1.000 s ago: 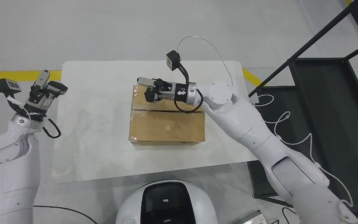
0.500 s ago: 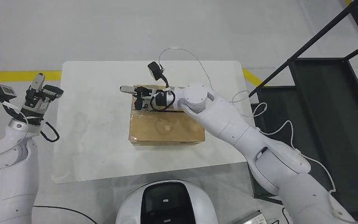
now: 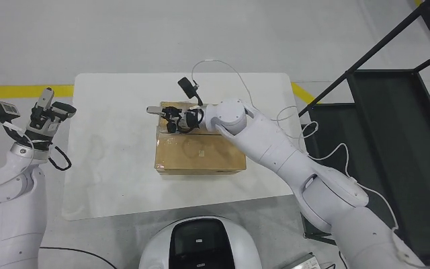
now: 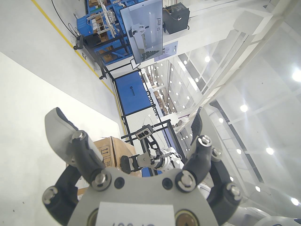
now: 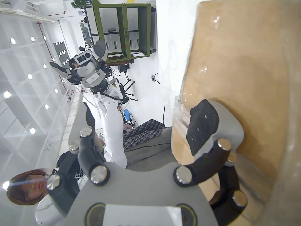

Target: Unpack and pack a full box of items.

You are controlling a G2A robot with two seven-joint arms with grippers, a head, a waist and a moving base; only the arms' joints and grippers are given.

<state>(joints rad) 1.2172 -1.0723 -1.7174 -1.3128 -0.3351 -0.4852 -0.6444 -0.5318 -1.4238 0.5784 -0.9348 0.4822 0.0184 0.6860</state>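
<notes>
Bearing printed arrow marks [image 4: 104, 152], the box [image 3: 200, 153] sits at the right end effector [image 3: 160, 110].

1. Box [image 4: 110, 151], side face: pair of upward arrows, printed black.
2. Blue panel [image 4: 131, 95]: short dark lettering, too small to make out.
3. Green rack [image 5: 126, 34], upright post: vertical lettering, blurred.
4. White label [image 4: 135, 212]: characters cut off at edge.
</notes>
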